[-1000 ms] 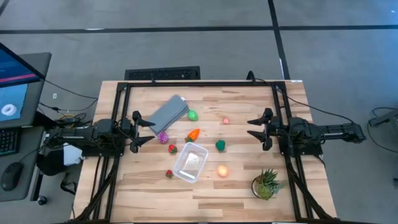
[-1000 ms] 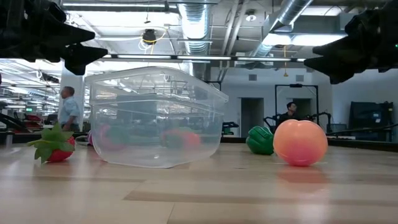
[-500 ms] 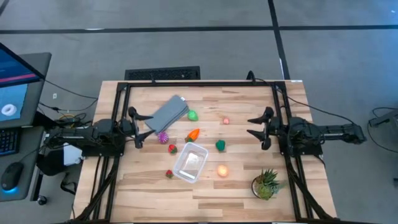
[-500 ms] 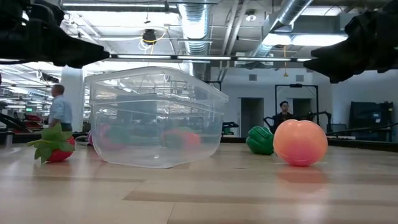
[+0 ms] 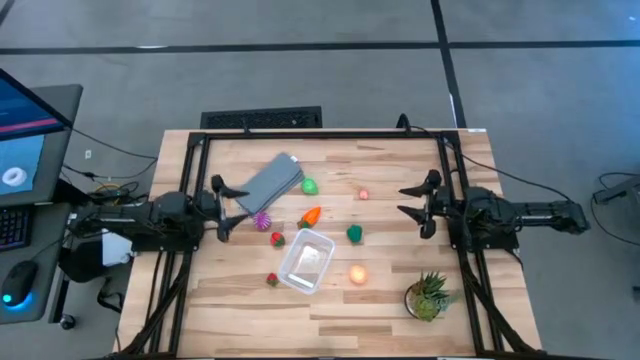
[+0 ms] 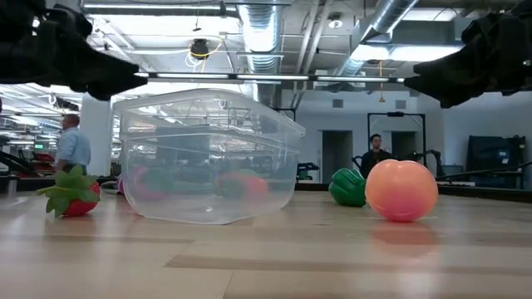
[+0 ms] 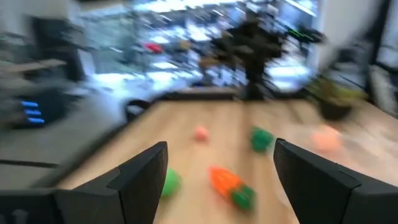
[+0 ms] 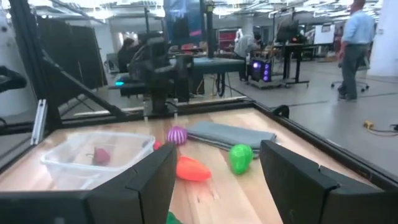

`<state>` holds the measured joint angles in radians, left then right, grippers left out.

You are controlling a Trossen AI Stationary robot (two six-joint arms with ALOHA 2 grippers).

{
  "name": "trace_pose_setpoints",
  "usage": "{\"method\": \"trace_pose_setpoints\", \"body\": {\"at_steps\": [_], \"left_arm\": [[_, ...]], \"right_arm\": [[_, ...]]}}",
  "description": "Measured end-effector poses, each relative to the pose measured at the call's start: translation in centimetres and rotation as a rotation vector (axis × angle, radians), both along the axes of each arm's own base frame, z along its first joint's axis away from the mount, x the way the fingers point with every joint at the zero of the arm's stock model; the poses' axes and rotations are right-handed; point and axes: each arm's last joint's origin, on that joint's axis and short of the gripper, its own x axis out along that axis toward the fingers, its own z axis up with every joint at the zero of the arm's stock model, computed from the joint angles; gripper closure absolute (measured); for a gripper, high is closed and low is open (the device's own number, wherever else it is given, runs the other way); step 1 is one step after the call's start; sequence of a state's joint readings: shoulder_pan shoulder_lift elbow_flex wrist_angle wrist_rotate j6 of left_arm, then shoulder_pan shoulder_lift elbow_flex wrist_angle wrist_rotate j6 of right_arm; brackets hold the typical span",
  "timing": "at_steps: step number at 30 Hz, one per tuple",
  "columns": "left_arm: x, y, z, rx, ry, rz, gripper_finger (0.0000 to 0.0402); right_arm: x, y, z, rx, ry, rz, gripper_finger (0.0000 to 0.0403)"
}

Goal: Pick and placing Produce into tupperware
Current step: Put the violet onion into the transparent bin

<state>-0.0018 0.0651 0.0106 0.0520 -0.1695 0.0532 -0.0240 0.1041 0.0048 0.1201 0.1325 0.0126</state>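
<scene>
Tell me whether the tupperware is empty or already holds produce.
Empty. From above, the tupperware shows only its clear bottom; the toy pieces, such as the carrot and the orange ball, lie outside on the table.

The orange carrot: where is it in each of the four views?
High view: orange carrot, table centre, just beyond the tupperware.
Low view: only an orange blur seen through the tupperware; uncertain.
Left wrist: between the fingers.
Right wrist, beside the tupperware.
Shared landmark: the tupperware, except the left wrist view.

Grey cloth [image 5: 270, 182] lay flat on table [image 5: 400, 290]; spiky potted plant [image 5: 428, 295] stood near corner; person [image 6: 72, 148] stood behind.
</scene>
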Motion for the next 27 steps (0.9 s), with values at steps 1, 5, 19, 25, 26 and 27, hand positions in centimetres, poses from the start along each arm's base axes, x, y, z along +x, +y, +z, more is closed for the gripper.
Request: {"method": "trace_pose_setpoints", "body": {"at_steps": [1, 5, 19, 25, 26, 27], "left_arm": [[0.2, -0.1, -0.2, -0.02, 0.025, -0.032, 0.012], [1.0, -0.6, -1.6, -0.08, 0.181, -0.083, 0.012], [4.3, -2.0, 1.0, 0.185, 0.61, 0.082, 0.012], [6.5, -2.3, 3.4, 0.262, 0.808, 0.086, 0.012], [7.0, -2.4, 4.0, 0.27, 0.827, 0.077, 0.012], [7.6, -2.6, 4.7, 0.276, 0.857, 0.06, 0.012]], "right_arm": [[0.0, 0.0, 0.0, 0.009, -0.001, 0.003, 0.0147], [0.5, 0.5, -0.3, -0.019, 0.044, 0.066, 0.0147], [3.1, 1.0, 2.3, -0.314, 0.132, -0.02, 0.0147], [4.0, 0.4, 0.8, -0.26, 0.261, -0.046, 0.0147], [4.1, 0.4, 0.6, -0.253, 0.273, -0.052, 0.0147], [4.2, 0.3, 0.5, -0.247, 0.282, -0.056, 0.0147]]}}
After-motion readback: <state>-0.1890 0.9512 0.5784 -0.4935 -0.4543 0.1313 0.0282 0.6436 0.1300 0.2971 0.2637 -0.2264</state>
